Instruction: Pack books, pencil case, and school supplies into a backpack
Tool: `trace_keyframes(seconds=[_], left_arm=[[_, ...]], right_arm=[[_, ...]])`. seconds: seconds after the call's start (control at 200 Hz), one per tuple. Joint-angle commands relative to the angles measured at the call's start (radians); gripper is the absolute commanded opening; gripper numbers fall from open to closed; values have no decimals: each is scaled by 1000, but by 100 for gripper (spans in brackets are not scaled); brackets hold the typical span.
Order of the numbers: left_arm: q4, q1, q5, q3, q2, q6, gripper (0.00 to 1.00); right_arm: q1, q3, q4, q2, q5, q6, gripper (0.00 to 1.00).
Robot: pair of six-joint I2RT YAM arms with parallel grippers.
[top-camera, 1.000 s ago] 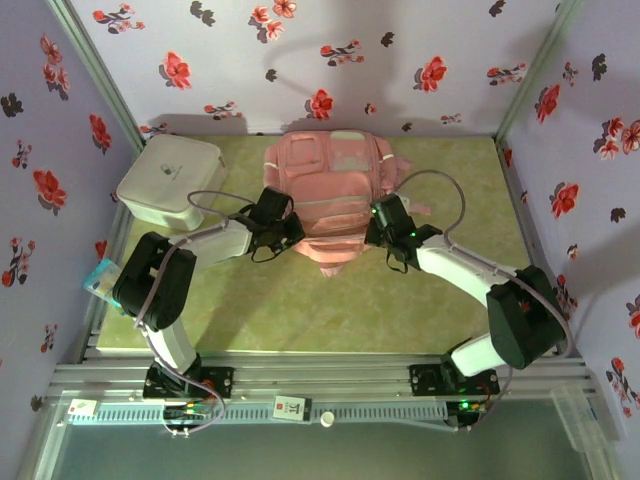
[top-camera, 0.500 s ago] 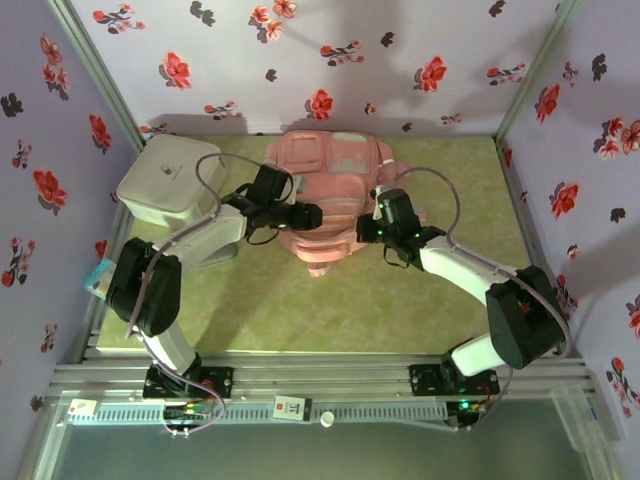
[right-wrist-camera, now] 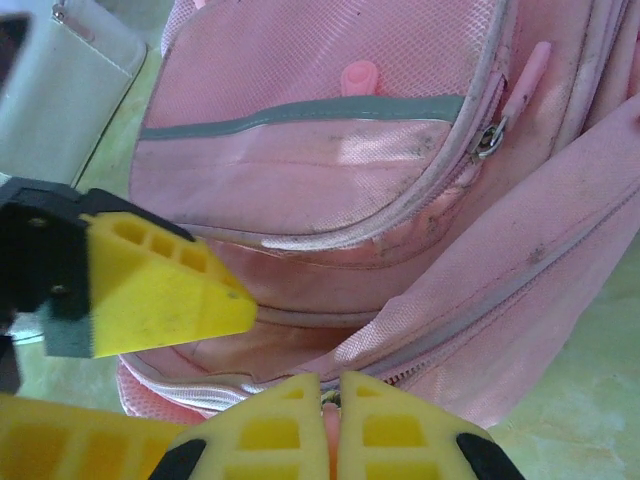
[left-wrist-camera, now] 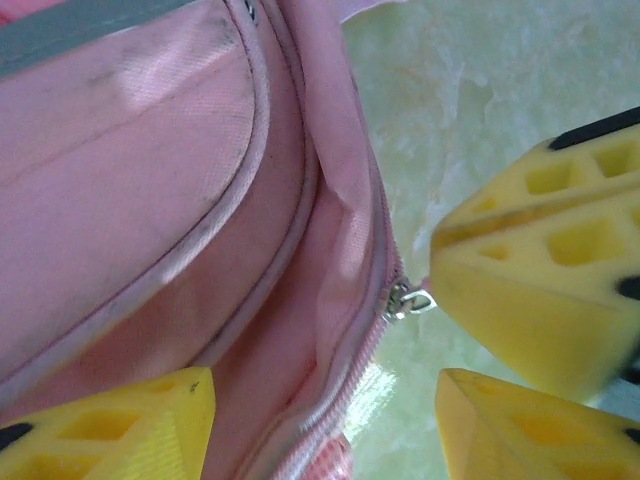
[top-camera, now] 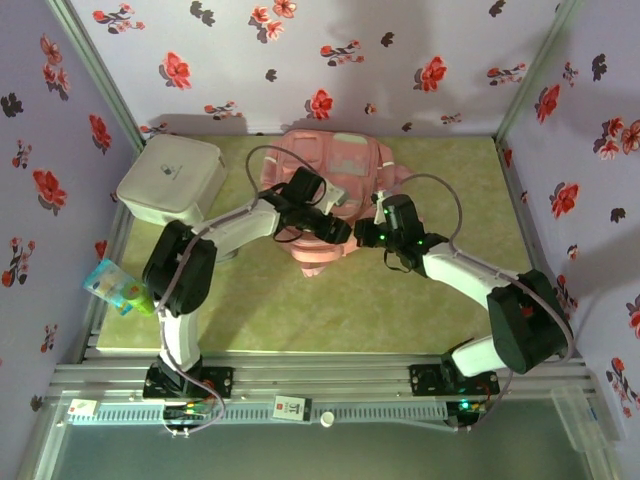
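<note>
Backpack: the pale pink backpack (top-camera: 335,165) lies on the green table (top-camera: 300,310), front pockets up. It sits midway between the left and right edges and reaches back to the far edge.
Left jaws: the left gripper (top-camera: 338,232) hangs over the near end of the backpack with its jaws released. One yellow finger is above the pink fabric and the other above bare table. The zipped seam runs between them and nothing is grasped.
Right jaws: the right gripper (right-wrist-camera: 330,385) is clenched at the backpack's near-right side. Its fingertips are pressed together on a sliver of pink at the zip line.
Zip pull: a small metal zip pull (left-wrist-camera: 408,300) sits on that seam, touching the tip of the right gripper's fingers.
Spacing: the two grippers face each other, tips just beside one another.
Front pocket: it has a grey strip across it, a round pink stud (right-wrist-camera: 358,75) above the strip and a second puller (right-wrist-camera: 488,140) at its corner.
White box: a rounded white box (top-camera: 170,180) stands in the far-left corner, apart from the backpack.
Left edge: a small teal and yellow item (top-camera: 118,287) lies there, too small to identify.
</note>
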Motion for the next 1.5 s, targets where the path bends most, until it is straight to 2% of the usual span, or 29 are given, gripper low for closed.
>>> trace_keyframes(seconds=[0.0,0.27,0.515,0.73,1.215,1.495], left_arm=[[-61,-6,38,55,40,137,58],[-178,-11,40,128,112,220,48],[-192,-12,40,133,118,258,22],[-206,-11,42,101,62,280,9],[-202,-12,42,-70,-114,244,5],[-247,-12,42,-143,-209,222,4]], right_arm=[[-6,-1,67,-35,-39,29,0],[-18,-11,61,-35,-28,43,0],[-26,-18,21,-35,82,47,0],[-62,-28,-20,-33,210,31,0],[-151,9,-33,-24,274,21,0],[-234,50,-16,52,246,56,0]])
